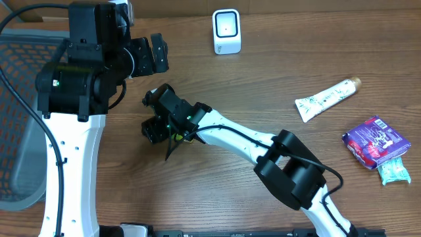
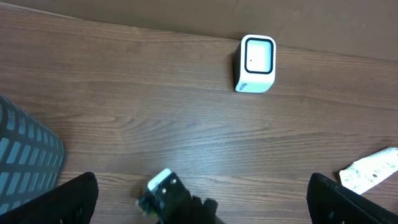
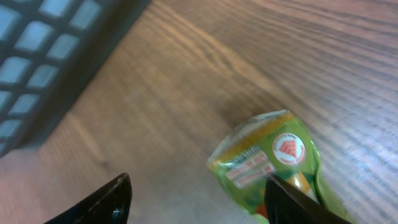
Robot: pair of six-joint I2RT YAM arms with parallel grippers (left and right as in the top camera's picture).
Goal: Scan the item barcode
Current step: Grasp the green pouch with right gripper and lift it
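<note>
The item is a green snack packet with a red and white label, lying on the wooden table. My right gripper is open over it. The packet sits against the right finger, and the left finger stands well apart from it. In the overhead view the right gripper points down at the table's left middle and hides the packet. The white barcode scanner stands upright at the back edge. My left gripper hangs open and empty above the table.
A white tube lies at the right, with a purple packet and a teal packet beyond it. A grey plastic basket borders the table's left edge. The right arm's wrist is below the left gripper.
</note>
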